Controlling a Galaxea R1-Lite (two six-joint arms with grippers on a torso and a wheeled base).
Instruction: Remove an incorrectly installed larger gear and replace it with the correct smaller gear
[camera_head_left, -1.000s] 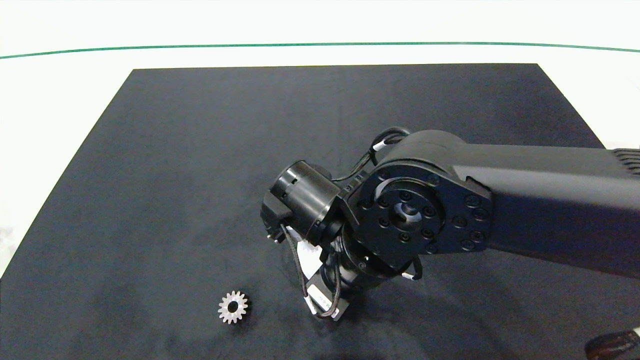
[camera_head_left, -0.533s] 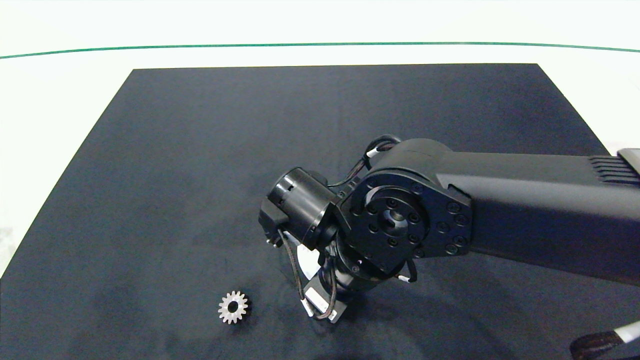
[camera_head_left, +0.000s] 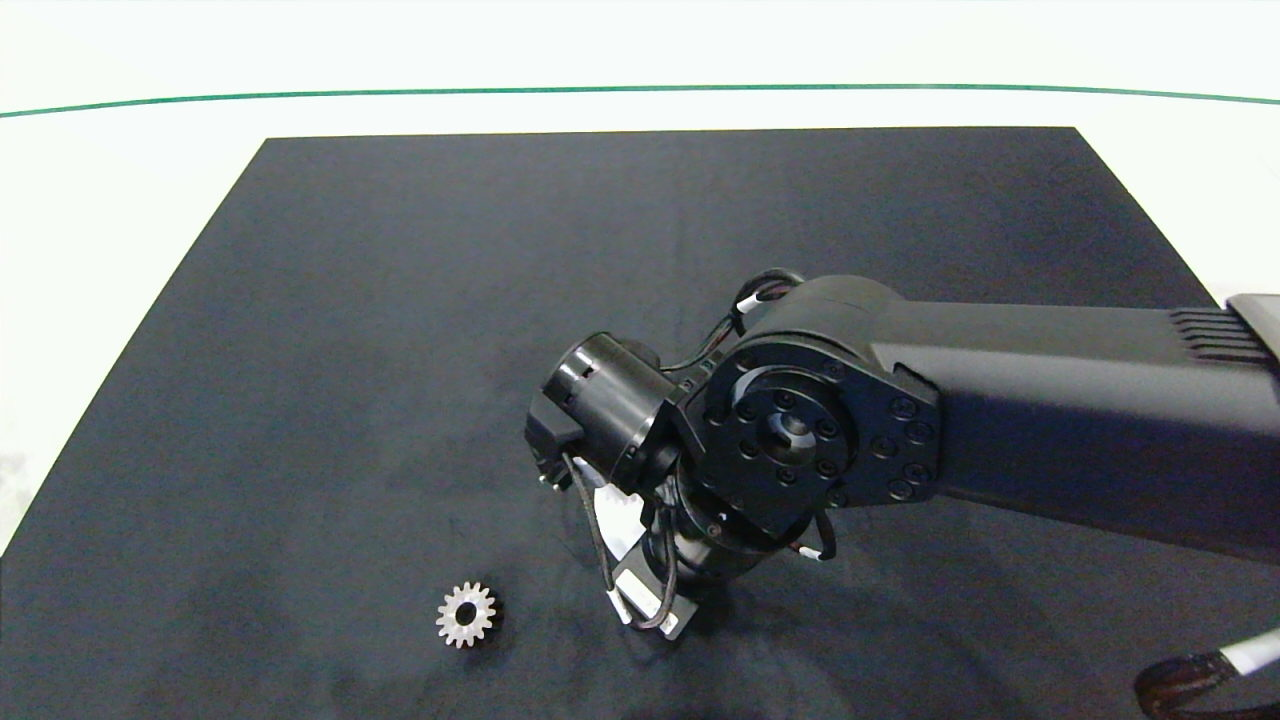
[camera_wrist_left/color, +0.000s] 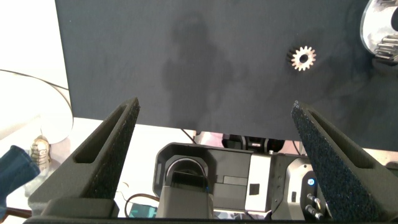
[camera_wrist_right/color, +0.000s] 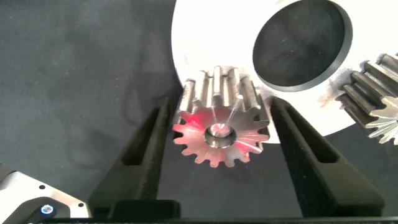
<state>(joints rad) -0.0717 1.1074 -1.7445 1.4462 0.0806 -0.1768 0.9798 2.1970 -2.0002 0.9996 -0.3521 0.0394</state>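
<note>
The right arm (camera_head_left: 1000, 420) reaches in over the dark mat (camera_head_left: 400, 300) on the white worktop (camera_head_left: 100, 200), its wrist bent down near the mat's near middle, so the head view hides its hand. The right wrist view shows the right hand (camera_wrist_right/color: 217, 134) clenched on the larger gear (camera_wrist_right/color: 219, 124): the two fingers (camera_wrist_right/color: 146, 146) press against the teeth on either side, the gear's flat face with its small centre hole turned toward the camera. Behind the gear lies a white plate (camera_wrist_right/color: 249, 37) with a big round hole, and another toothed gear (camera_wrist_right/color: 373, 93) sits at the plate's edge, just beside the held one; whether the held gear touches the plate I cannot tell. The smaller gear (camera_head_left: 466, 614) lies flat on the mat near its front edge, well apart from the right arm; the left wrist view also shows it (camera_wrist_left/color: 303, 58). The left hand (camera_wrist_left/color: 214, 155) hangs off the mat beyond its edge, fingers spread wide and grasping nothing.
</note>
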